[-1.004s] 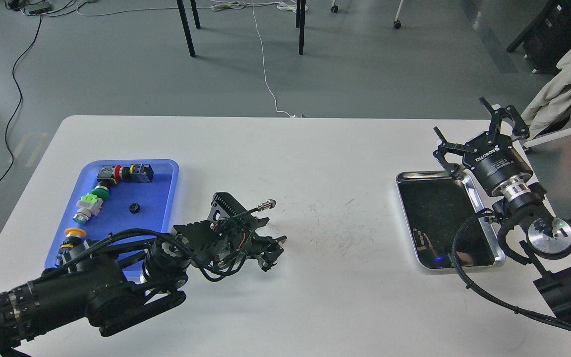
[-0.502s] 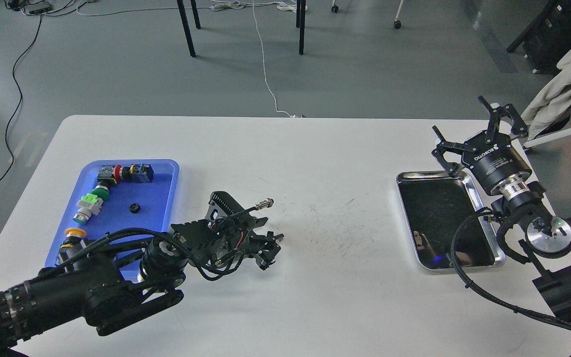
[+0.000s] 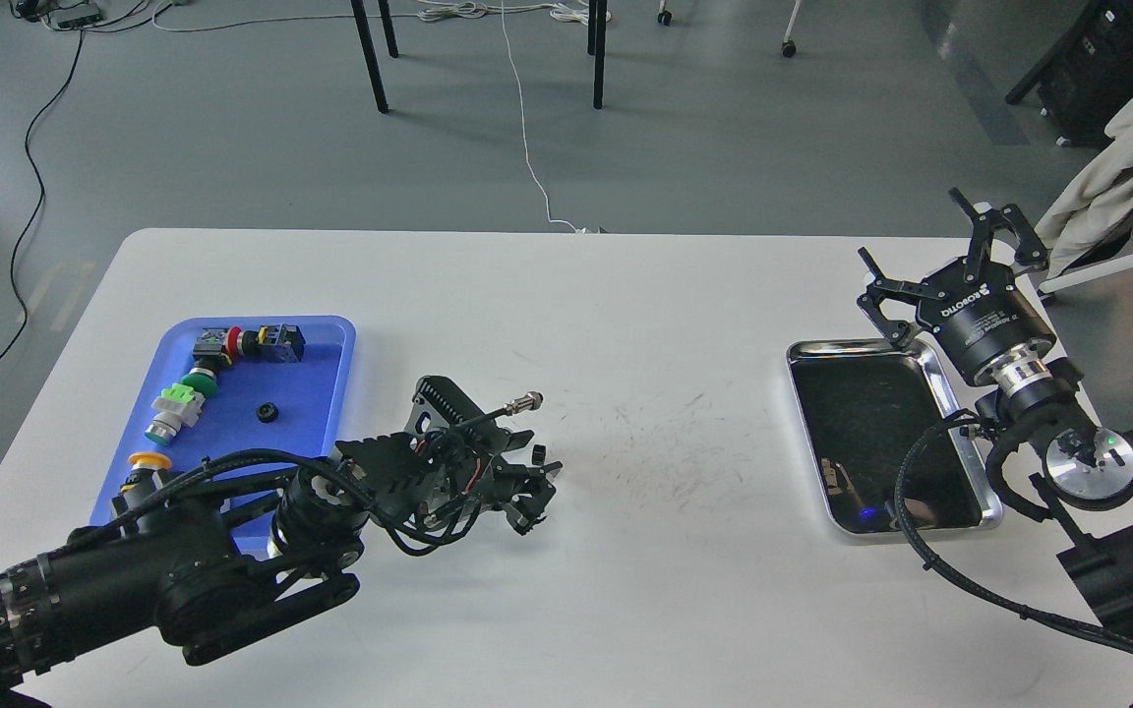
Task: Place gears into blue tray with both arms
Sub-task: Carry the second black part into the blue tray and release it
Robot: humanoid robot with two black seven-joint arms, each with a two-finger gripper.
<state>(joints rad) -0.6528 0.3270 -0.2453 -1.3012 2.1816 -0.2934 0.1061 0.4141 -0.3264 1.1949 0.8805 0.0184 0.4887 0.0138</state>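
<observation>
The blue tray [image 3: 326, 339] lies at the table's left side. One small black gear [image 3: 267, 413] rests near its middle, beside several push-button switches [image 3: 178, 405] with red, green and yellow caps. My left gripper [image 3: 533, 490] hovers low over the bare table, right of the tray, its claws apart with nothing seen between them. My left arm covers the tray's near right corner. My right gripper [image 3: 911, 228] stands open and empty above the far right corner of the steel tray [image 3: 852, 344]. No other gear shows.
The steel tray has a dark, reflective inside with nothing visible in it. A stretch of scuffed white tabletop [image 3: 675, 433] separates the two arms. Beyond the table's far edge are chair legs and floor cables.
My left arm has risen slightly, carrying its gripper with it. The right gripper has barely shifted. The gear and switches have not moved.
</observation>
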